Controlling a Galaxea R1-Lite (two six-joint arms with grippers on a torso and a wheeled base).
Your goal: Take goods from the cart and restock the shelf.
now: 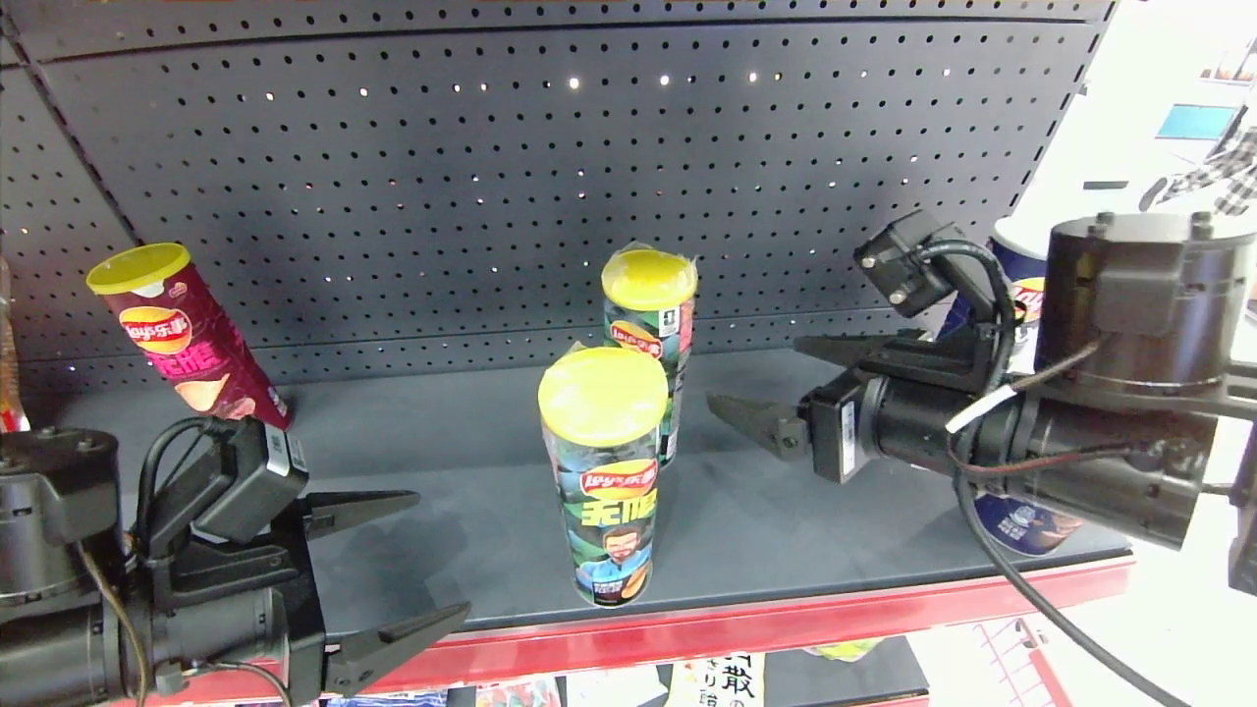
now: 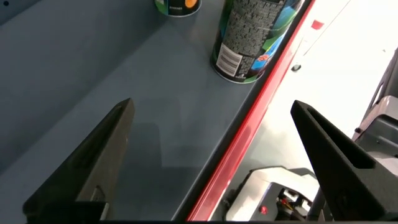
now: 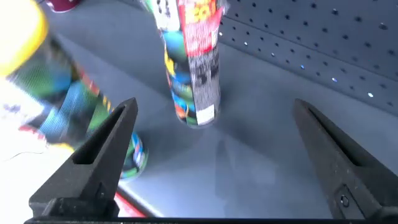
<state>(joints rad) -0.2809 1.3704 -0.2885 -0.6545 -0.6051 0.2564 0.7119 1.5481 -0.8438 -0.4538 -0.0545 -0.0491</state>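
Left claw [image 1: 442,558]: spread wide, empty, at front edge of shelf [image 1: 786,511], left end.
Right claw [image 1: 756,373]: spread, empty, over right half, pointing toward centre.
Front can [image 1: 604,481]: upright, centre, near front edge.
Rear can [image 1: 648,324]: upright, just behind the first.
Maroon can [image 1: 187,339]: upright, back-left corner.

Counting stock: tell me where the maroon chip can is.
In the head view, the maroon chip can stands upright by the pegboard at the left of the shelf, behind the left gripper.
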